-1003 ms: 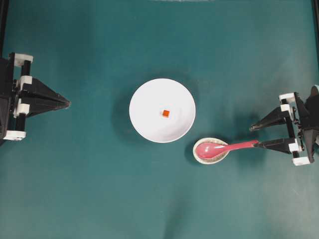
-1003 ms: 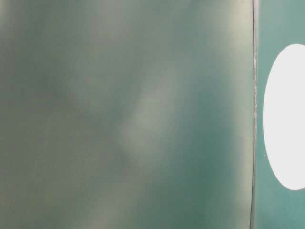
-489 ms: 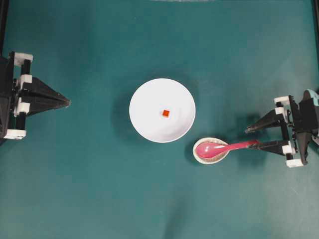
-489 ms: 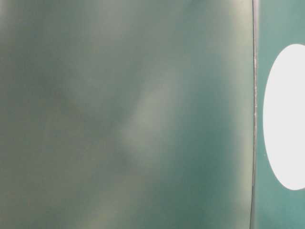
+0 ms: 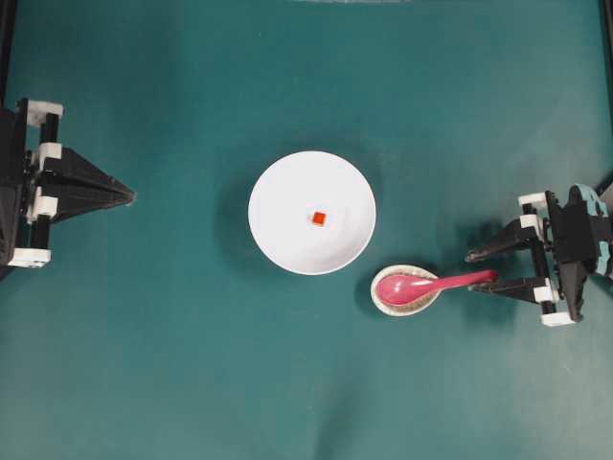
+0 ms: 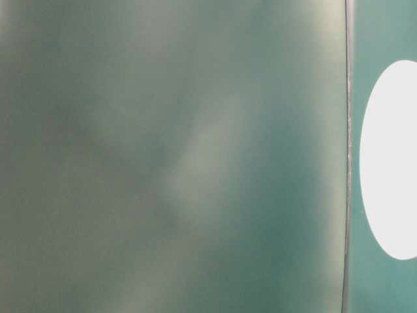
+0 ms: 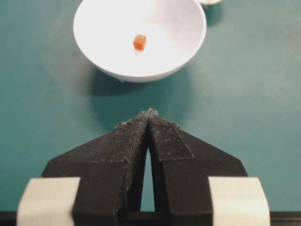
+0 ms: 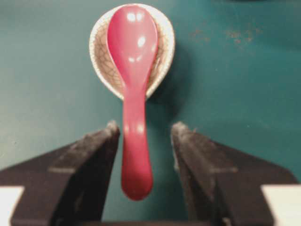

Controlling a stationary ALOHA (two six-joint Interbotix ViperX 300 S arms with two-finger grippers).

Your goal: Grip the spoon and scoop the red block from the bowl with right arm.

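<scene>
We watch the right gripper close in on the spoon: over the last second it has crept a little to the left in the overhead view, and its tips now stand either side of the handle's end, where before only one finger lay alongside it. Its jaws are spread wide; in the right wrist view the handle runs down the gap between the two fingers, nearer the one on the left of that view, and we cannot say it touches either. We judge the approach all but done, with the squeeze on the handle the step in hand.

The spoon's scoop rests in a small speckled dish, just beside the bowl without touching it. The red block sits alone near the bowl's middle, untouched.

At the far left, the left gripper is parked well apart, jaws pressed together, pointing at the bowl. Nothing lies between spoon and bowl; we reckon the only hindrances are the dish, which the scoop must lift clear of, and the bowl's rim. The table-level view is a green blur with a white oval at its right edge.
</scene>
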